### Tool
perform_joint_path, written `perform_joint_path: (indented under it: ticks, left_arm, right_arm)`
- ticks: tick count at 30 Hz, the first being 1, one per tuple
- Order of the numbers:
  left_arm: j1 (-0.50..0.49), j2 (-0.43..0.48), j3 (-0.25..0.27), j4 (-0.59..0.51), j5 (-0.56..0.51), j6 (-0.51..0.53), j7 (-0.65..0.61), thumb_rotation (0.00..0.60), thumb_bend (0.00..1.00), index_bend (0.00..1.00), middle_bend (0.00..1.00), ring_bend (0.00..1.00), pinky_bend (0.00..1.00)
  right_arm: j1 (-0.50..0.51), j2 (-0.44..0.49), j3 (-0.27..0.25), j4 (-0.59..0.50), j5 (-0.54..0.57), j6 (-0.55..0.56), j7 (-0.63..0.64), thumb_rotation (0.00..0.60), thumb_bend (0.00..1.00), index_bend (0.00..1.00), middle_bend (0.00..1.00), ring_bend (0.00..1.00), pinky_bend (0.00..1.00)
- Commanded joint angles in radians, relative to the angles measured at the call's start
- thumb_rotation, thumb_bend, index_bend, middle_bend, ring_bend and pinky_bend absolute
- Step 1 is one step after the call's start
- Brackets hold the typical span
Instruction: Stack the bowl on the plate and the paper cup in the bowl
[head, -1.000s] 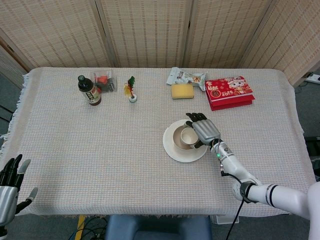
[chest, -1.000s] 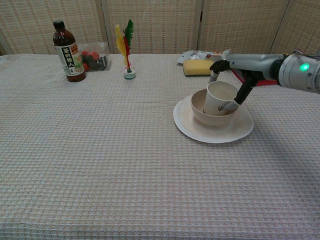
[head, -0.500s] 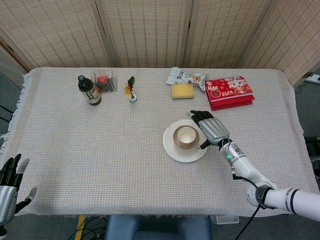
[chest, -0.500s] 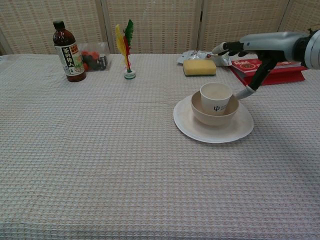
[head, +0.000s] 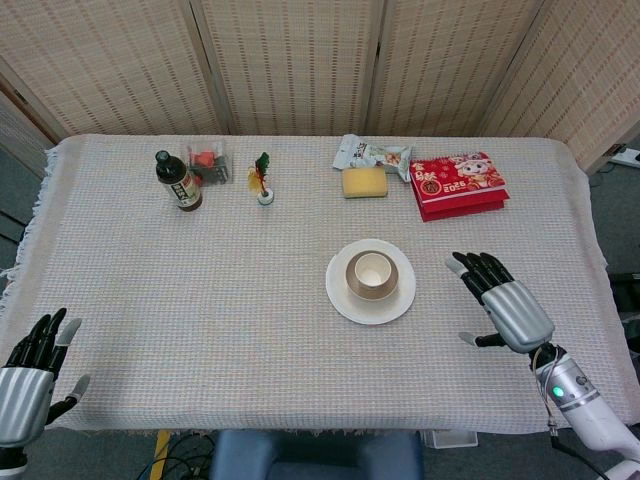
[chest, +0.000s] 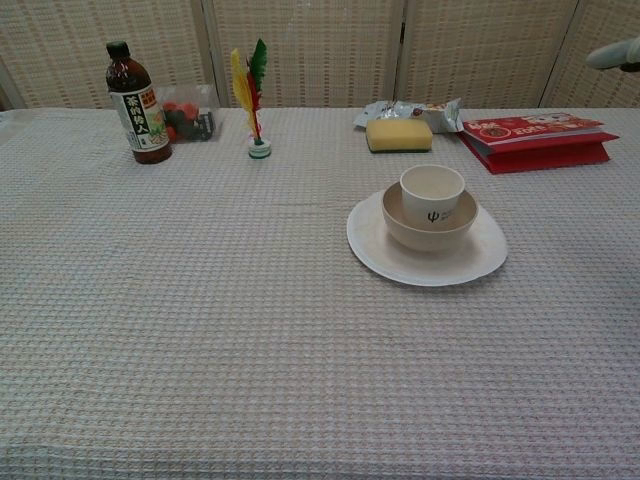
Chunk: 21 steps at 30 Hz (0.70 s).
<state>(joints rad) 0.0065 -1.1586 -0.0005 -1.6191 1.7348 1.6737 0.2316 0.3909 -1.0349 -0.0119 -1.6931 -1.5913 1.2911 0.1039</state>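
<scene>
paper cup (chest: 432, 195) stands upright inside the bowl (chest: 400, 226), mouth up, and the bowl sits centred on the plate (chest: 485, 259), so the stack looks complete as the task asks; the plate lies a little right of the table's middle on the woven cloth (head: 200, 290). the right hand (head: 503, 303) hovers off to the right of the plate, apart from it, palm down with its fingers spread and nothing in them; the stack lies to its left and slightly farther from the robot. in the chest view only a fingertip of that hand shows at the upper right edge. the left hand (head: 28, 375) hangs at the near left corner of the table, fingers apart and holding nothing, well away from the stack, so the right hand is by far the nearer one. the cup's long axis runs straight up, and it does not appear to lean on the bowl's wall. judging from this, nothing is left but to draw the right arm clear without brushing the plate rim. along the far edge stand a dark bottle (head: 178, 181), a feather shuttlecock (head: 263, 181), a yellow sponge (head: 365, 182) and a red packet (head: 458, 184).
</scene>
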Motion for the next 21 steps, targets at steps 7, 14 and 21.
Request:
perform_joint_path:
  ticks: [7,14,21]
  left_arm:
    - [-0.006,0.006,-0.002,0.004,-0.007,-0.006,-0.014,0.600,0.31,0.00,0.00,0.00,0.26]
    - [-0.018,-0.010,0.002,0.014,-0.001,-0.027,0.007,0.600,0.31,0.00,0.00,0.00,0.26]
    - [-0.029,-0.020,0.005,0.011,-0.002,-0.048,0.024,0.600,0.31,0.00,0.00,0.00,0.26]
  right_arm:
    - [-0.158,-0.168,-0.045,0.243,-0.087,0.199,0.024,0.600,0.04,0.00,0.00,0.00,0.00]
    - [-0.165,-0.158,-0.040,0.240,-0.081,0.191,0.037,0.600,0.04,0.00,0.00,0.00,0.00]
    - [-0.182,-0.136,-0.049,0.224,-0.113,0.219,0.053,0.600,0.04,0.00,0.00,0.00,0.00]
